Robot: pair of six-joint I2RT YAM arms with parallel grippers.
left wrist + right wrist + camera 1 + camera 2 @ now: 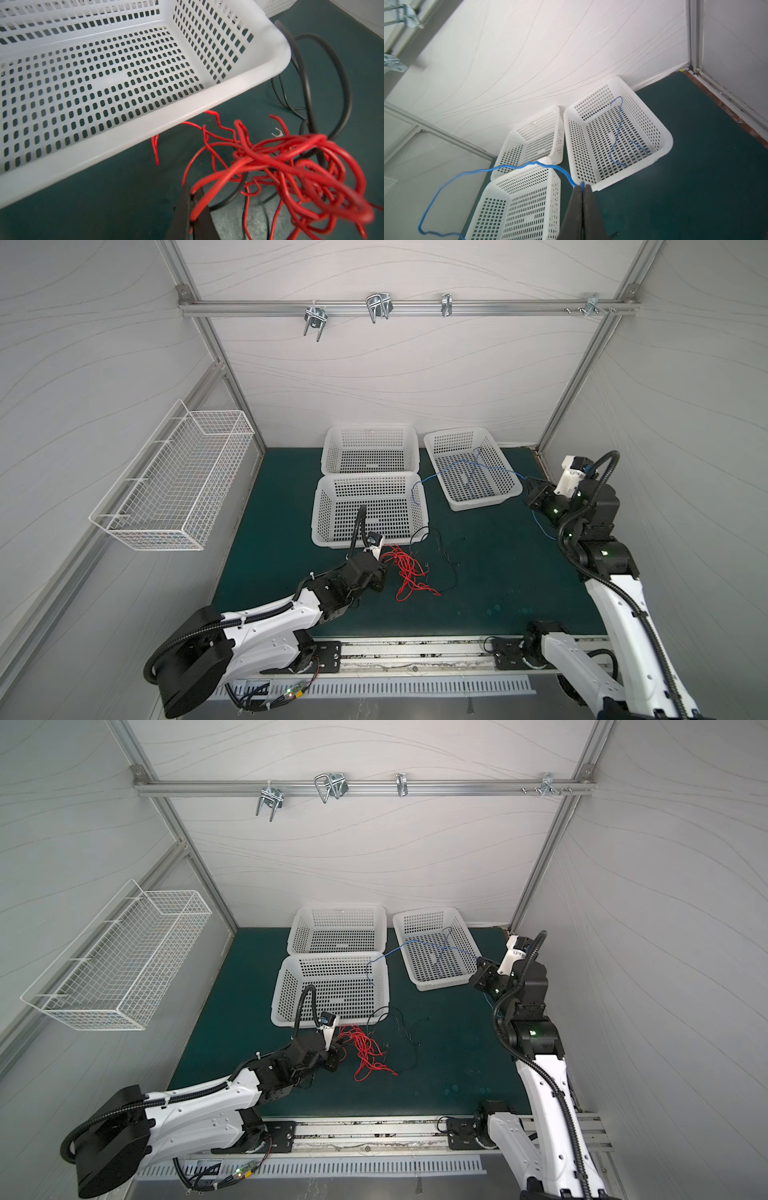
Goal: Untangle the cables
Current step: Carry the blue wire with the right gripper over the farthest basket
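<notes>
Red cables: we are seeing a bright tangle [405,572] lying on the green mat [498,593], just in front of the near white basket [318,510].
Black cables: thin loops [440,547] are lying beside the red ones; only the left wrist view is showing them threading through the tangle [291,166].
Blue cable: in both top views it [469,466] is stretching above the right basket [486,501] toward the near basket's corner.
Second blue cable: the right wrist view is showing it [617,133] most clearly, lying loose inside the right basket.
Left gripper: its jaws [192,195] are pinching red strands; the top views are hiding this grip.
Right gripper: its jaws [582,187] are clamping tight on the blue cable, beside the right basket.
</notes>
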